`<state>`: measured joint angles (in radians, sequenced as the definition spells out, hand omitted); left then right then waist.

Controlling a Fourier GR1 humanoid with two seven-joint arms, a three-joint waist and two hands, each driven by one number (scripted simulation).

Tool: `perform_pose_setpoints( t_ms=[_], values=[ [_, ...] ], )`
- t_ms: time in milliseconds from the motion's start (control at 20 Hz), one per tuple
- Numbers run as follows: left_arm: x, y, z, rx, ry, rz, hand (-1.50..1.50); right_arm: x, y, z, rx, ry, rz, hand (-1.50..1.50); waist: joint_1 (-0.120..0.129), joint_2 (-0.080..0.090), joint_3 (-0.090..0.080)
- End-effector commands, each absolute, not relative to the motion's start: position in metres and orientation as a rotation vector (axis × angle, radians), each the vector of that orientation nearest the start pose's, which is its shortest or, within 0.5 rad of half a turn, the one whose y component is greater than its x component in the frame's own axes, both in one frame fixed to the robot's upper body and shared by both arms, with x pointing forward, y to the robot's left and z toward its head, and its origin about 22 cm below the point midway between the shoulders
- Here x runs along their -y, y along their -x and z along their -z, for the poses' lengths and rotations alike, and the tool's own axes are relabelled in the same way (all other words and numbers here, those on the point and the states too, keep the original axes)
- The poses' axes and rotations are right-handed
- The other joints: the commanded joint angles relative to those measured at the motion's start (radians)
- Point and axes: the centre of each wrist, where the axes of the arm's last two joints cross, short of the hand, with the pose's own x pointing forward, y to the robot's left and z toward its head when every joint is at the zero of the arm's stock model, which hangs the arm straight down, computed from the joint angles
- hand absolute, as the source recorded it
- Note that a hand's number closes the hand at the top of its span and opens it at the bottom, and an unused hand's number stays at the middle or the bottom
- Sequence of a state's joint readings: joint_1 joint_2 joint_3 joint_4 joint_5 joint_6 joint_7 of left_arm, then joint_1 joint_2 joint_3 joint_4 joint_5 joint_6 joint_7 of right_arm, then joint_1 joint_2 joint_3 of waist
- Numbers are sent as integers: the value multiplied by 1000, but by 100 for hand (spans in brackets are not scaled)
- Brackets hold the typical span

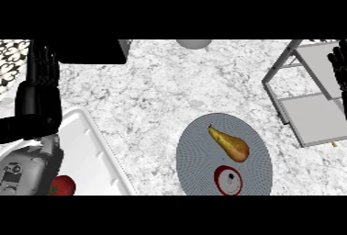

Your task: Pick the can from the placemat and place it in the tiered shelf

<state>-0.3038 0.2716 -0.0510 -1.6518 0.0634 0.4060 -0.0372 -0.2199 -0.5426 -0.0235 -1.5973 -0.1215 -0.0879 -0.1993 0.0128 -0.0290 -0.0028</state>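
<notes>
On the round grey placemat (pixel 203 151) near the lower middle of my view I see two things: the can (pixel 228 181), standing upright with its red-rimmed white top toward me, close to the mat's near edge, and a yellow-brown pear (pixel 230 144) lying just beyond it, apart from it. At the right sits the tiered shelf (pixel 318 121), a grey frame with pale trays; I see nothing resting in it, though its far side runs out of view. A white tray (pixel 95 151) lies at lower left, and a red fruit with a green stalk (pixel 61 186), maybe a tomato, shows at its near end, half hidden by my left forearm. My left hand (pixel 42 69) rests at the left edge, fingers straight and up, holding nothing. My right hand (pixel 338 64) shows only partly at the right edge over the shelf, fingers straight, empty. A black block (pixel 92 51) and a grey round shape (pixel 194 43) are cut off at the far edge of the marble surface (pixel 156 87).
</notes>
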Motion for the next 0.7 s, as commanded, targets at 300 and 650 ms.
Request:
perform_pose_setpoints(
  t_ms=[300,650],
  values=[
    [-226,-289,-58,1734,-173,145,0,232,-277,-46,1689,-454,-36,-150,3,101,44],
    [-230,-280,-20,1572,-113,244,0,284,-277,-10,1829,358,-323,-150,-10,35,4]
  ],
)
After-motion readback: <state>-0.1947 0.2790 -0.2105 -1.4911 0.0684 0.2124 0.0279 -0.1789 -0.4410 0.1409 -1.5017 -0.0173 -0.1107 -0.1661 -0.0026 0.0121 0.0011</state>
